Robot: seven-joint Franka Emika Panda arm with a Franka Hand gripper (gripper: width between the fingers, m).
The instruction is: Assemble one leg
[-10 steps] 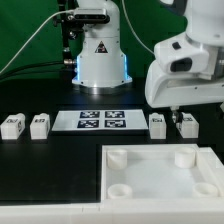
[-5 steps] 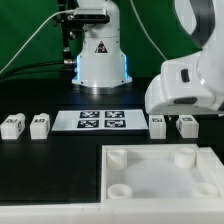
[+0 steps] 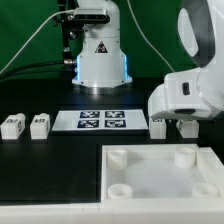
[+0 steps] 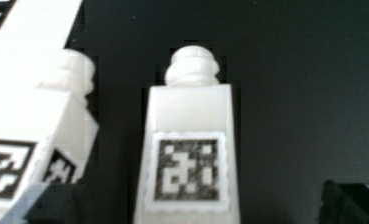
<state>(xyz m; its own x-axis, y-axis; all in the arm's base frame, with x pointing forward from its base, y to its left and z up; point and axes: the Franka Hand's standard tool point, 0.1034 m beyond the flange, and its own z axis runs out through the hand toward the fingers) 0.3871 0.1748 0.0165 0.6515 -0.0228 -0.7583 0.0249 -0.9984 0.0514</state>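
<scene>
I read the fingers as spread open, holding nothing, the leg on the bench centred under them, a twin leg just beside it

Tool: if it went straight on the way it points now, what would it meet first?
Likely the leg centred in the wrist view, below the tool; how far off is unclear.

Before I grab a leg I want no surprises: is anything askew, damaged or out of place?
Nothing stands out. Two legs lie on each side of the marker board, and the tray sits square in front. In the wrist view the neighbouring leg slants beside the centred leg, apart from it; this may only be camera angle.
</scene>
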